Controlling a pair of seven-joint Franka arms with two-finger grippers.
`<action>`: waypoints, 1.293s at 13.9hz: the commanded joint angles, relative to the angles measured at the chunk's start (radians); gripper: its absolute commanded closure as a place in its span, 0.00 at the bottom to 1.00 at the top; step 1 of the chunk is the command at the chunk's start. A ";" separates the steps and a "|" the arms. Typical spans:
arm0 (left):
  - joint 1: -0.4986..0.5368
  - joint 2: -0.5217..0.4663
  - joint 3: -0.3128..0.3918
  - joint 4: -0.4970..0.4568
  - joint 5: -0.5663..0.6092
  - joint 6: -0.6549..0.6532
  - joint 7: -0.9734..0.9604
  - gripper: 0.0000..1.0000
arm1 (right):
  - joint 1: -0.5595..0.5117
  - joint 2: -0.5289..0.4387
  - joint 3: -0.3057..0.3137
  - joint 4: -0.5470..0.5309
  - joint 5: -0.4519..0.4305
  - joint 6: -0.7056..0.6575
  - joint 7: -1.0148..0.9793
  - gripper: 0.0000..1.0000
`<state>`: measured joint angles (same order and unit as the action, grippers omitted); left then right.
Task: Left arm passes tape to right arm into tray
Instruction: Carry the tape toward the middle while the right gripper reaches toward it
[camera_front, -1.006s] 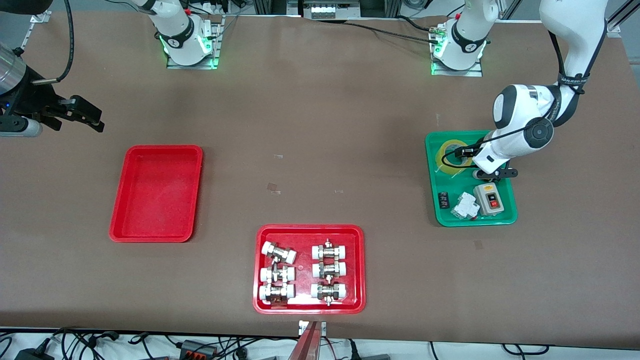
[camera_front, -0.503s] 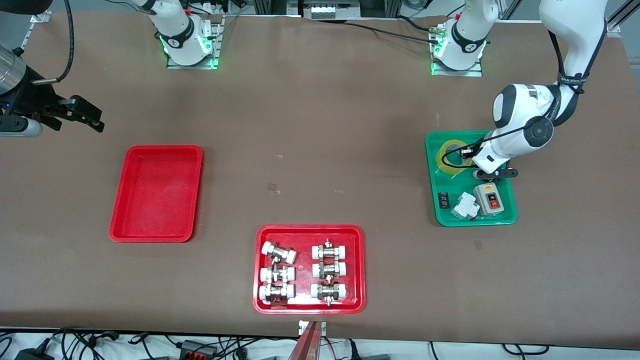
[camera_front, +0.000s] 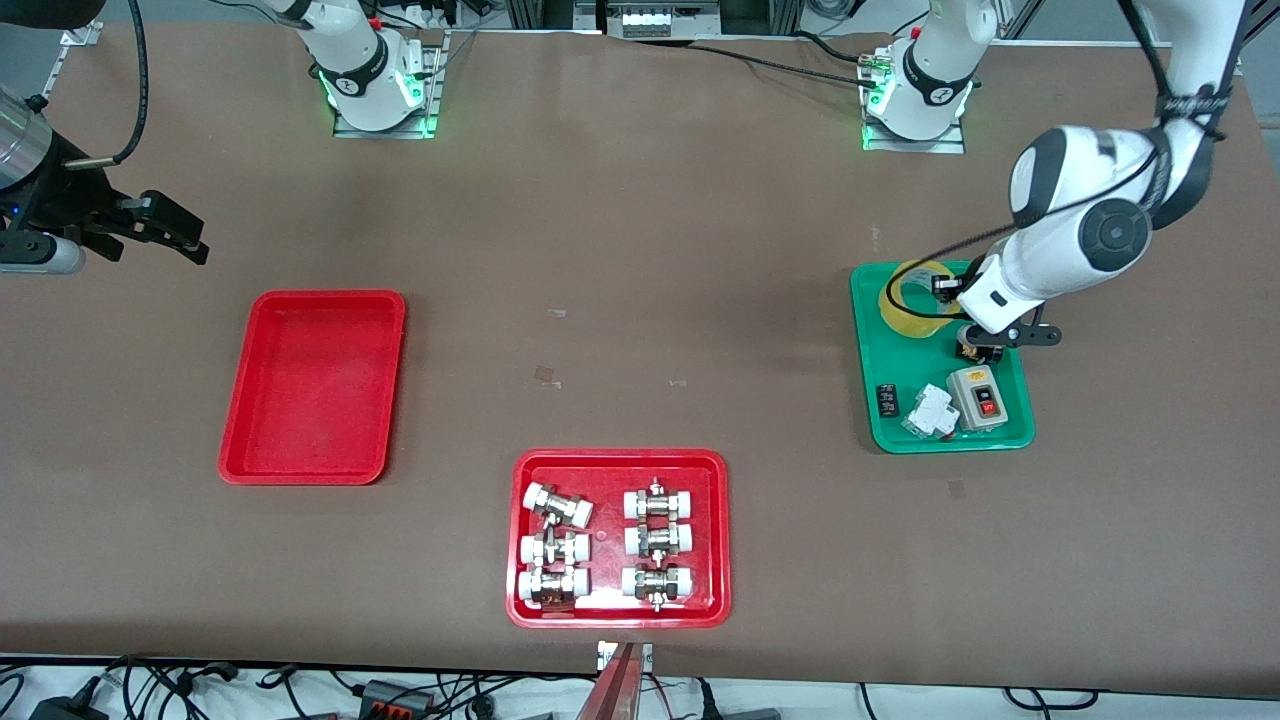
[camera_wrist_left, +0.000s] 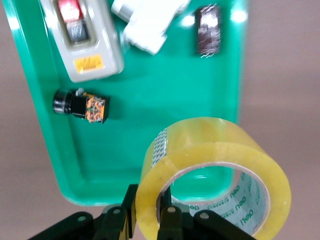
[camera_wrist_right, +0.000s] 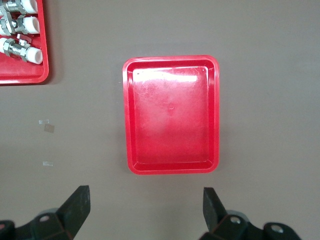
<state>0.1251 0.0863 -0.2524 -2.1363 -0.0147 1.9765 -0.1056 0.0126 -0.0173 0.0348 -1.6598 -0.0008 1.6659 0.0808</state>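
left wrist view shows the left gripper's (camera_wrist_left: 148, 215) fingers (camera_wrist_left: 171, 214) clamped on the wall of the tape (camera_wrist_left: 212, 175), one finger inside the ring and one outside it. the roll is lifted clear and hangs over the end of the green tray (camera_wrist_left: 150, 105) that lies farther from the front camera. below it in that tray lie a small black and orange part (camera_wrist_left: 82, 105), a grey switch box (camera_wrist_left: 87, 37) with a red button, a white block (camera_wrist_left: 147, 22) and a small dark chip (camera_wrist_left: 207, 29).

front view shows the same grip: the left gripper (camera_front: 945, 292) holds the tape (camera_front: 915, 296) over the green tray (camera_front: 890, 350) at the left arm's end of the surface (camera_front: 640, 300), with the left arm (camera_front: 1080, 220) bending down from above it.

right wrist view shows the right gripper's (camera_wrist_right: 145, 202) fingers (camera_wrist_right: 80, 200) spread wide apart with nothing between them. the gripper hangs over bare surface, and the tray (camera_wrist_right: 171, 114) lies flat and unfilled below it. in the front view the right gripper (camera_front: 165, 228) sits over the surface at the right arm's end, and the right arm (camera_front: 30, 170) waits there. the tray (camera_front: 315, 385) lies nearer to the front camera than that spot. a second red tray (camera_front: 617, 535) with white-capped metal fittings (camera_front: 555, 545) lies nearest the front camera, between the other two trays along the surface.
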 joint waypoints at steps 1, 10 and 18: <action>0.001 0.013 -0.057 0.260 -0.092 -0.219 0.018 1.00 | -0.003 -0.004 0.004 0.006 -0.004 -0.012 -0.010 0.00; -0.179 0.303 -0.153 0.717 -0.285 -0.363 -0.452 1.00 | -0.014 0.022 -0.003 -0.027 0.002 -0.026 -0.007 0.00; -0.367 0.388 -0.140 0.725 -0.271 -0.045 -0.779 1.00 | -0.003 0.059 0.003 -0.026 0.252 -0.114 -0.025 0.00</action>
<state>-0.1735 0.4584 -0.4056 -1.4539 -0.2880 1.9121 -0.8178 0.0119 0.0326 0.0302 -1.6902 0.1847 1.5622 0.0780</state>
